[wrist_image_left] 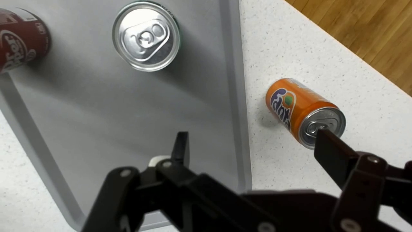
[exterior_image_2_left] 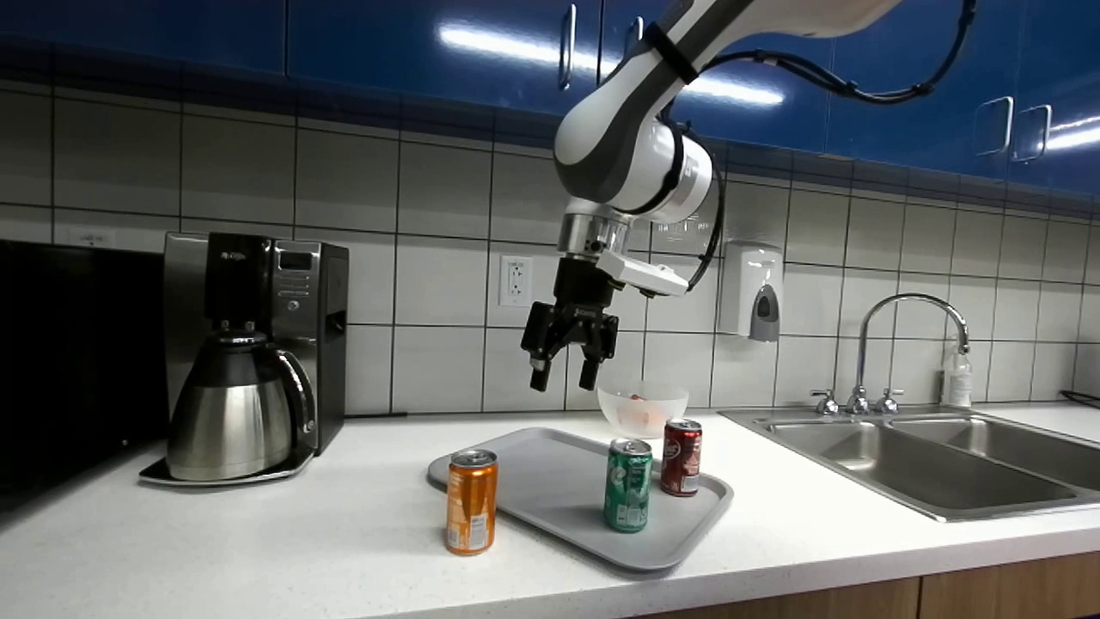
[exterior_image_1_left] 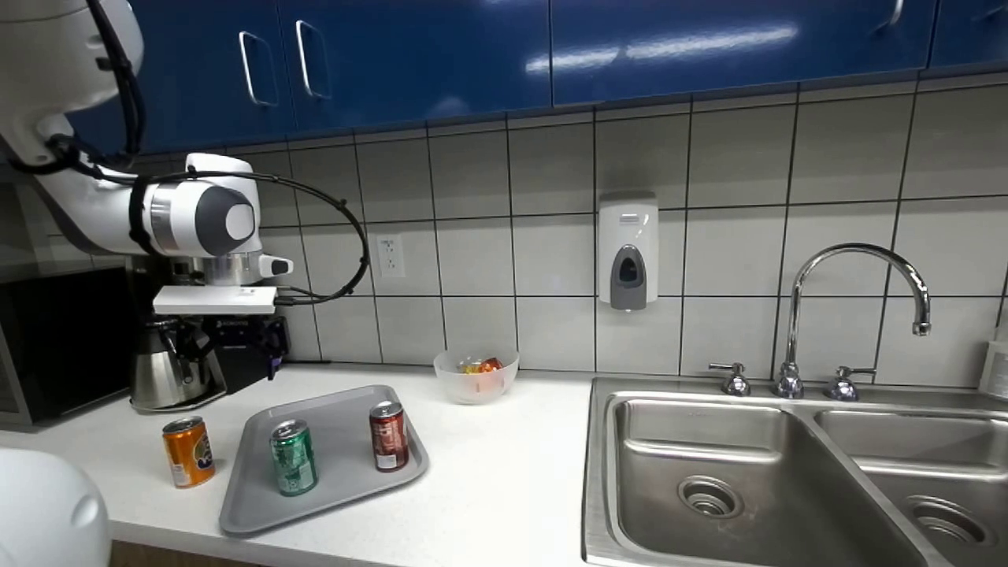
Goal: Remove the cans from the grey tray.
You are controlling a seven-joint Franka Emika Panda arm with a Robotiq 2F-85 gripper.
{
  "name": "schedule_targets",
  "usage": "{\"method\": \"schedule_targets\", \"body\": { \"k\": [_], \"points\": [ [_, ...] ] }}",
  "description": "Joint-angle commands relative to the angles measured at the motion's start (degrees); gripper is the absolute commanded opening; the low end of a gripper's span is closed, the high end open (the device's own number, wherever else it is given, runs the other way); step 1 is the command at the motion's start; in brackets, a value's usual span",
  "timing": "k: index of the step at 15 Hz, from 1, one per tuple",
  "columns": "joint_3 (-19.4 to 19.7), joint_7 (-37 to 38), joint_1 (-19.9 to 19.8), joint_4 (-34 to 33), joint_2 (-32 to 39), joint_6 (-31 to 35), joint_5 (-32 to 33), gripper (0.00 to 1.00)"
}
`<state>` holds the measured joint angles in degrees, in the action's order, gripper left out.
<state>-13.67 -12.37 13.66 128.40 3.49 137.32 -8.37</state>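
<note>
1. While the gripper hangs above the counter, its fingers stand wide apart, with a broad gap at the tips (plainest in the wrist view).
2. Lower than those fingertips, the orange can stands upright on the counter, just beside the grey tray but apart from it. At the right of the wrist view, one finger covers part of this can's silvery top.
3. The green can and the red can stand upright on the grey tray, apart from each other and lower than the gripper. The wrist view puts the green one higher in the picture than the fingers, the red one at far left.
4. That left edge cuts off part of the red can, and the green can, seen from above, shows little more than its lid. One end of the grey tray is partly hidden by the gripper.
5. In an exterior view the dark fingers merge with the coffee maker behind, so their spread is hard to judge.
6. A white shape is cut off at that view's lower left corner; what it is, I cannot tell. The reddish contents of the bowl are too small to name.
</note>
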Motion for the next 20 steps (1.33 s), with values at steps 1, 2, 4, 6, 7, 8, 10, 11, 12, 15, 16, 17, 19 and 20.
{"method": "schedule_targets", "body": {
  "k": [1, 2, 4, 6, 7, 8, 10, 11, 12, 15, 16, 17, 19, 20],
  "points": [
    [-0.17, 5.54, 0.58, 3.02, -0.58, 8.3, 5.32, 1.0],
    [-0.09, 7.23, 0.73, 4.08, -0.55, 11.09, 7.35, 1.0],
    [0.11, 10.13, 0.88, 5.81, -0.35, 15.06, 10.82, 1.0],
    [0.28, 12.4, 0.93, 7.48, 0.0, 17.99, 13.05, 1.0],
    [0.39, 13.05, 0.85, 8.18, 0.09, 18.96, 13.74, 1.0],
    [0.59, 14.14, 0.81, 8.75, 0.22, 19.92, 14.73, 1.0],
    [1.07, 15.61, 0.62, 9.75, 0.46, 21.31, 16.17, 1.0],
    [1.37, 16.02, 0.49, 10.18, 0.48, 21.63, 16.61, 1.0],
    [1.79, 16.6, 0.35, 10.7, 0.4, 22.22, 17.18, 1.0],
    [3.2, 18.03, -0.04, 11.88, 0.3, 23.19, 18.69, 1.0],
    [3.69, 18.6, -0.14, 12.26, 0.36, 23.48, 19.2, 1.0],
    [3.96, 18.35, -0.33, 12.53, 0.6, 23.54, 18.86, 1.0],
    [4.46, 18.53, -0.44, 13.13, 0.72, 23.66, 18.78, 1.0],
    [4.61, 18.52, -0.45, 13.46, 0.79, 23.66, 18.65, 1.0]
  ]
}}
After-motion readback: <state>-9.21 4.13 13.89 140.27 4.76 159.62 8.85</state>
